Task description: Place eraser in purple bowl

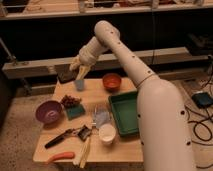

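One long white arm [145, 85] reaches over the wooden desk [125, 150], hand [80, 70] hovering above the far edge. Purple bowl [49, 111] waits left, well apart. Dark eraser [65, 76] is held in the hand.

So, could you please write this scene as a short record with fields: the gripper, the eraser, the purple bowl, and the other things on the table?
gripper: raised above the table's far left corner
eraser: dark block held in the gripper, at the far left edge
purple bowl: left side of the table, nothing visible inside
orange-red bowl: far side, middle
green tray: right side
teal sponge: right of the purple bowl
white cup: near the front
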Motion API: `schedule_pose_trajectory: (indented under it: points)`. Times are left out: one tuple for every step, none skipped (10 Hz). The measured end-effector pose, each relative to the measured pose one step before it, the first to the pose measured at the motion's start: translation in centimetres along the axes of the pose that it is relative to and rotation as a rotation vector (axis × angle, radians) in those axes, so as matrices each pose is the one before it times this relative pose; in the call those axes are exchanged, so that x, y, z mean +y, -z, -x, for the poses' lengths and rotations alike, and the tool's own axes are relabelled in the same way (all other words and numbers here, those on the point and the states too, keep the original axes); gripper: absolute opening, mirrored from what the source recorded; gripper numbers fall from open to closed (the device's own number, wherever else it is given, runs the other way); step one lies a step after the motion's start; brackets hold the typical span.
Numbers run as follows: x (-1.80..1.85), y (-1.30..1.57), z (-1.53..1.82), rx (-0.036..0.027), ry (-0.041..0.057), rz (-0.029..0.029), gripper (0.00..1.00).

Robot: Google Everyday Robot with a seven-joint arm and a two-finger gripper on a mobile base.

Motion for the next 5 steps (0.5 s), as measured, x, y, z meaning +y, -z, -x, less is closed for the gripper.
schedule_pose_trajectory:
  points:
    - [0.044,-0.196,0.388,-0.00525,0.00998,-0.0005,0.0]
    - [0.009,-0.077,0.222,-0.00281,0.00551,-0.00083,0.0]
    - [0.032,-0.182,0.313,-0.00352,0.00723,0.00105,0.0]
    - [0.015,-0.167,0.309,-0.00325,0.00629,0.00016,0.0]
    - [0.021,-0.186,0.323,-0.00246,0.00646,0.00023,0.0]
